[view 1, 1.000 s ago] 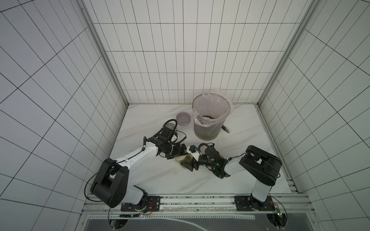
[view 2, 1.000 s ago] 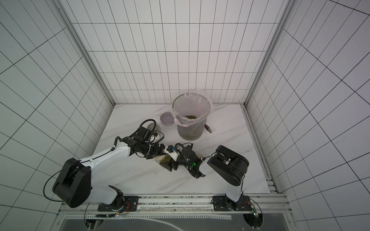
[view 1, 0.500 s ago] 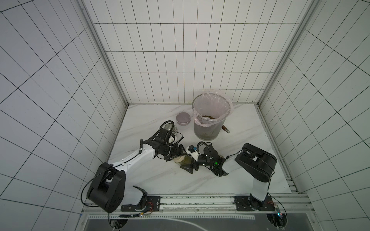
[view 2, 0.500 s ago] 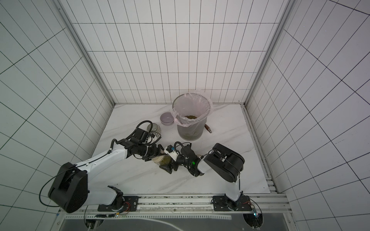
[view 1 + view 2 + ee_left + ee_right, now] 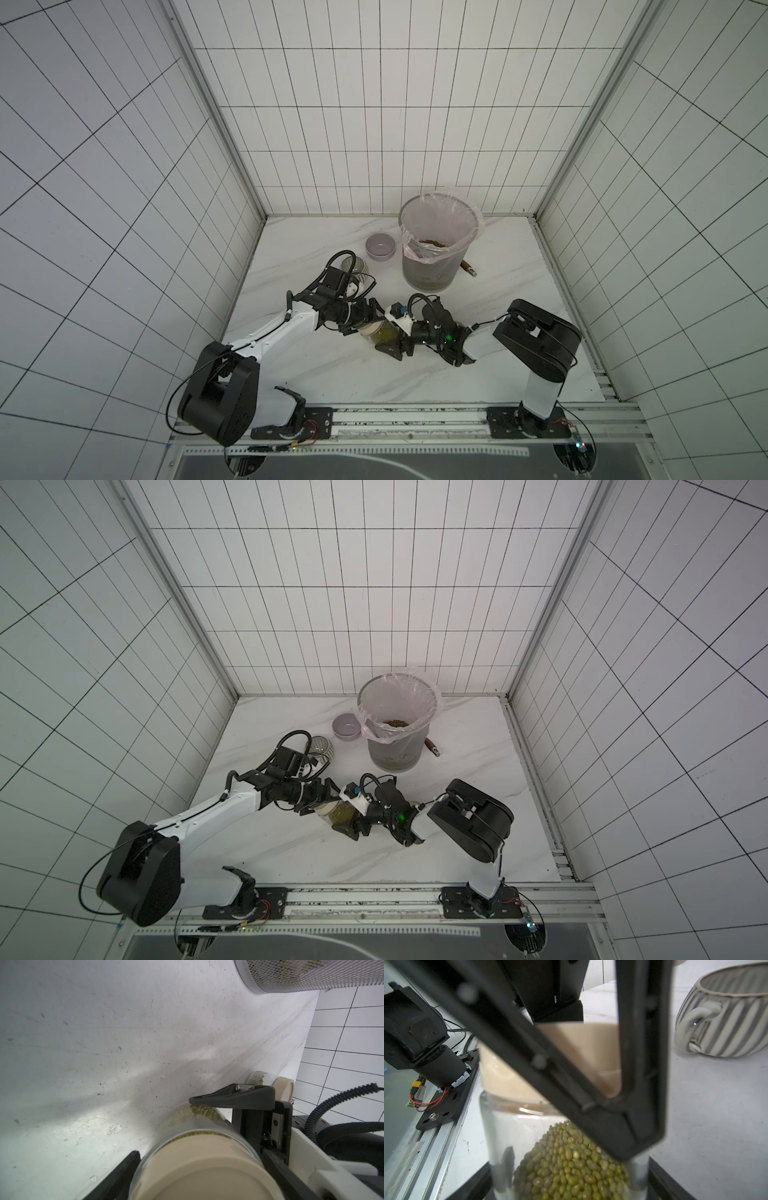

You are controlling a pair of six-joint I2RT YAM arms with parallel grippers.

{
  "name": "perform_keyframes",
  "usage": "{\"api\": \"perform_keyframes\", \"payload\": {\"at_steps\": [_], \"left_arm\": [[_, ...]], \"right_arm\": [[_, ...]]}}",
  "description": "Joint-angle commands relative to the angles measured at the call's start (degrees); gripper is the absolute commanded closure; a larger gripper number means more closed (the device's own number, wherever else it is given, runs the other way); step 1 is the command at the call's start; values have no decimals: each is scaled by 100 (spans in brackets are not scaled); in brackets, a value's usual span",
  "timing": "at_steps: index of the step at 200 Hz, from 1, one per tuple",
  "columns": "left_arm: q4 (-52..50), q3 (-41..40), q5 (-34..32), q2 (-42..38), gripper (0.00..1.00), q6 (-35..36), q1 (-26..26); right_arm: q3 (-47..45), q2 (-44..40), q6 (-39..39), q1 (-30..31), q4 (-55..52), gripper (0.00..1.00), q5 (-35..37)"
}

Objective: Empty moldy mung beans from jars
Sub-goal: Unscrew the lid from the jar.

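1. The left pincer (image 5: pixel 365 326) is closed round the flat beige lid (image 5: pixel 203 1169) of a clear glass jar (image 5: pixel 500 1136). In the left wrist view its black fingers sit against opposite sides of the lid.
2. The right pincer (image 5: pixel 347 817) holds the same jar by its glass body. One finger presses the glass just past the lid and the other is on the far side.
3. The jar lies tilted between the two pincers, with its lid end in the left one and its base end in the right one. I cannot tell whether its underside touches the desk (image 5: pixel 332 374) or hangs just clear of it.
4. The mung beans (image 5: pixel 571 1163) are heaped inside the jar within the right pincer's grasp. They are small green grains lying against the glass, and the lid is on.
5. A second jar (image 5: pixel 262 1079) stands upright on the desk just behind the right pincer. It has a beige lid on top.
6. A grey mesh bin (image 5: pixel 428 272) with a pink liner stands well beyond the right pincer. Some brownish grains (image 5: pixel 432 242) lie in the liner.
7. A ribbed mug (image 5: pixel 323 746) sits close behind the left pincer's wrist. A small purple bowl (image 5: pixel 380 246) sits between the mug and the bin.
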Motion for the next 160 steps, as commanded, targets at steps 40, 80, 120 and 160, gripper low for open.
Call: {"api": "perform_keyframes", "payload": {"at_steps": [40,80,120,160], "left_arm": [[83,412,267,135,30,-106,-12],[-169,549,109,387,31,-158,-20],[-498,900,-18,652,36,-335,-29],[-481,1074,-43,716,39,-450,-80]], "right_arm": [[191,-537,-81,3,-447,28,727],[116,-990,-352,61,-855,33,2077],[-62,-1438,-747,186,-1034,34,3034],[-165,-1504,-744,176,-971,30,2958]]}}
